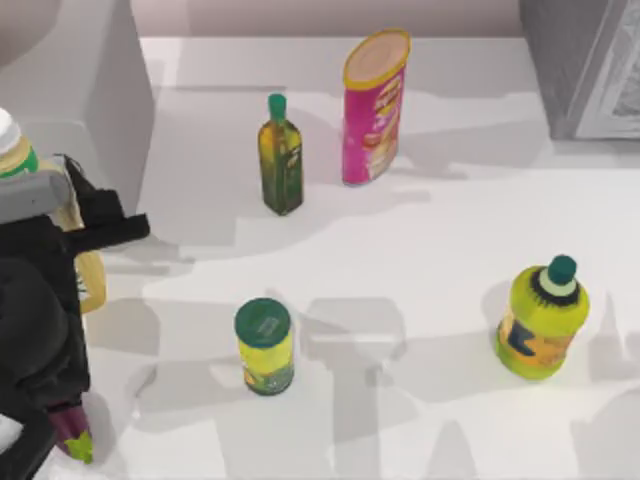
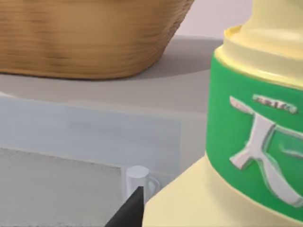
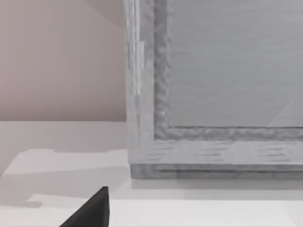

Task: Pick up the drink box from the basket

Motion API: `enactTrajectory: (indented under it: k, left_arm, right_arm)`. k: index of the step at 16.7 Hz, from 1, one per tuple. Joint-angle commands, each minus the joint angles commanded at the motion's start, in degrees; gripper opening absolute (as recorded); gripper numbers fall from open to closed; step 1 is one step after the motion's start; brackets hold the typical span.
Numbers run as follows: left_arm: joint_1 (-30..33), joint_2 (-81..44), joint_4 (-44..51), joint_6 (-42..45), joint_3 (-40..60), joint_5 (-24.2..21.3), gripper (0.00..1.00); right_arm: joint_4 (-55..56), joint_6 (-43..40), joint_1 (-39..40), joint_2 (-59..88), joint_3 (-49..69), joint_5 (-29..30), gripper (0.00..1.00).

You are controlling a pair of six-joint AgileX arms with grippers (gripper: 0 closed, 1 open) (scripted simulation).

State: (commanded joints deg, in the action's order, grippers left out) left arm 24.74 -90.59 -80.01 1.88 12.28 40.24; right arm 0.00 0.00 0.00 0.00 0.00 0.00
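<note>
The left pincer point(image 1: 85, 235) holds the drink box point(image 1: 25, 190) at the surface's left edge, beside the basket point(image 2: 90, 38). Lifting looks underway — next, raise it steadily, grip firm.

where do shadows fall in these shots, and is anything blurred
Top view: soft grey shadows spread over the table beside the oil bottle and short can. Left wrist view: the basket looks smeared; the drink box looms close.

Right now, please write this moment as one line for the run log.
left gripper: at drink box, top view's left edge | drink box: upright, close before left wrist camera | basket: behind it | right arm: parked
</note>
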Motion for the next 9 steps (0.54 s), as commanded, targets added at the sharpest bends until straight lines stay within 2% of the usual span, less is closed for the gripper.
enactTrajectory:
  k: [3, 9]
  left_arm:
    - [0.0, 0.0, 0.0, 0.0, 0.0, 0.0, 0.98]
    - [0.0, 0.0, 0.0, 0.0, 0.0, 0.0, 1.0]
  right_arm:
    - [0.0, 0.0, 0.0, 0.0, 0.0, 0.0, 1.0]
    - [0.0, 0.0, 0.0, 0.0, 0.0, 0.0, 1.0]
